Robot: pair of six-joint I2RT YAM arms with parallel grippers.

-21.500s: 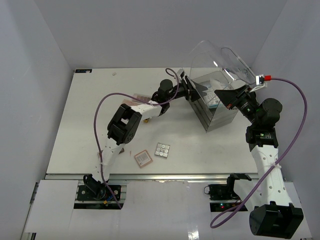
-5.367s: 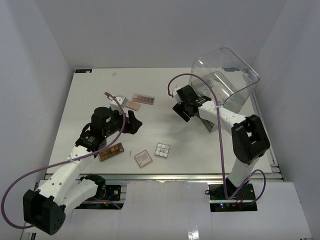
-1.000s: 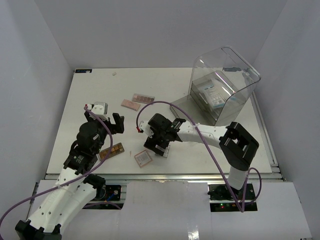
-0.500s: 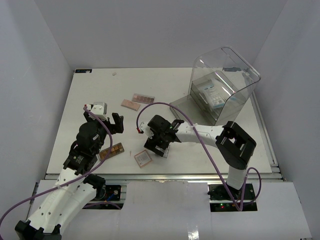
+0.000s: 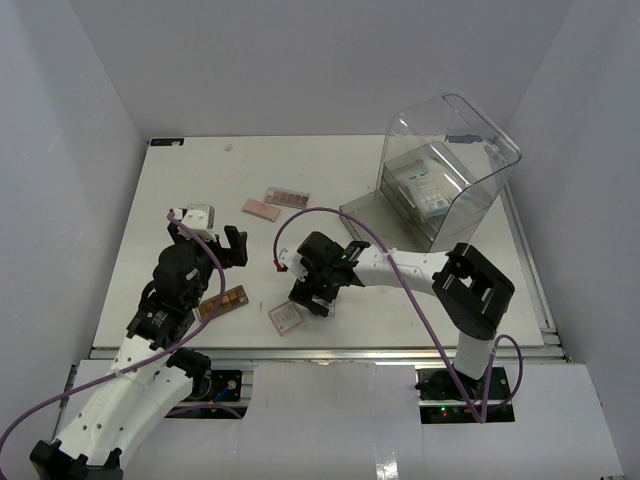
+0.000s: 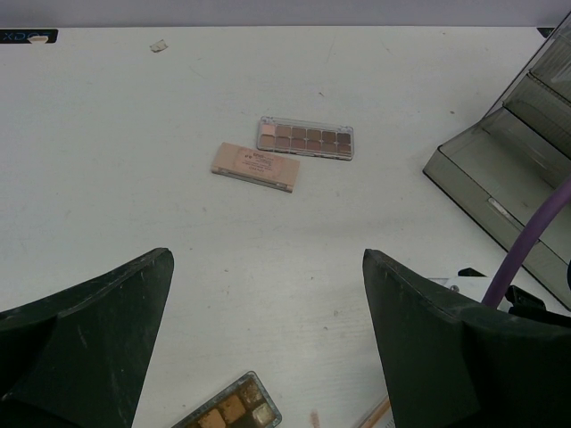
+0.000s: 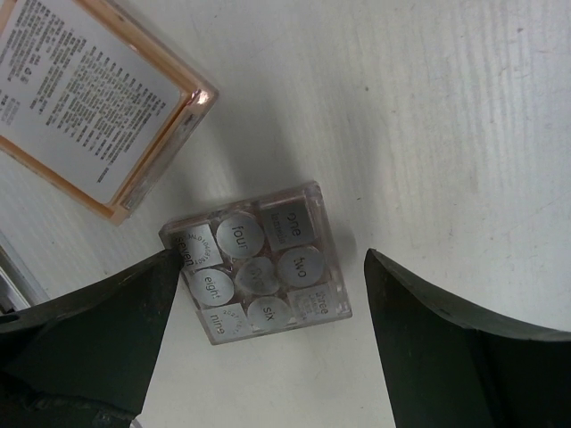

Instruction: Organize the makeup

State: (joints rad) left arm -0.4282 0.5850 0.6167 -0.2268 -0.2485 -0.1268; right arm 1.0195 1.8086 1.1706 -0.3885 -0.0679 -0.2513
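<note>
My right gripper (image 7: 270, 259) is open and low over the table, its fingers on either side of the silvery grid palette (image 7: 257, 266); the left finger sits at the palette's corner. The pinkish square compact (image 7: 94, 107) lies just beside it. In the top view the right gripper (image 5: 313, 297) hides the grid palette, with the compact (image 5: 286, 317) next to it. My left gripper (image 5: 236, 248) is open and empty above a brown-gold palette (image 5: 222, 302). Farther back lie a pink palette (image 6: 257, 167) and a brown pan palette (image 6: 306, 138).
A large clear domed-lid box (image 5: 447, 165) stands at the back right with a white-blue packet (image 5: 426, 187) inside. Its grey base (image 6: 496, 192) juts toward the middle. The right arm's purple cable (image 5: 300, 215) loops over the table's centre.
My right gripper has moved far left from the box and settled lower around the grid palette. The left arm has moved left, away from the box.
</note>
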